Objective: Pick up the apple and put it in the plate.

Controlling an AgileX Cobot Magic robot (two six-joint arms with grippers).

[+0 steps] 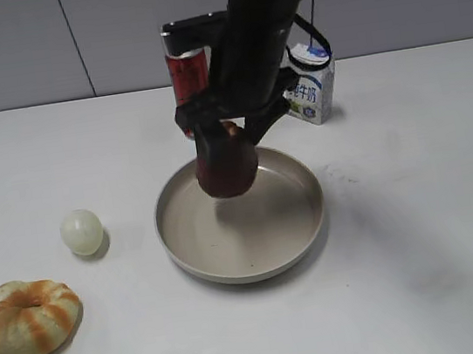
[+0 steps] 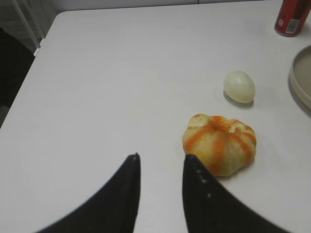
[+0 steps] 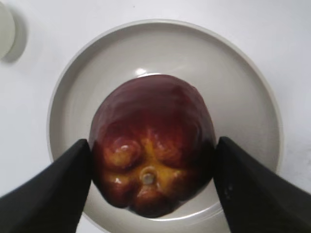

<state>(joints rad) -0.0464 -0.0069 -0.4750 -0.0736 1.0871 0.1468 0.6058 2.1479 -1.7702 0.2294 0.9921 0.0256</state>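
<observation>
The dark maroon apple [image 1: 226, 168] hangs in my right gripper [image 1: 224, 135] above the beige plate [image 1: 301, 229], over its far part. In the right wrist view the apple [image 3: 153, 141] sits between both black fingers [image 3: 151, 160], yellow dimple up, with the plate [image 3: 252, 97] below it. I cannot tell whether the apple touches the plate. My left gripper [image 2: 161, 158] is open and empty over bare table, left of the bread ring. The plate's rim [image 2: 301, 80] shows at the left wrist view's right edge.
A striped bread ring [image 1: 24, 323] lies at the front left, also in the left wrist view [image 2: 221, 143]. A pale ball [image 1: 81, 231] lies left of the plate. A red can [image 1: 188, 74] and a milk carton [image 1: 311, 83] stand behind the plate.
</observation>
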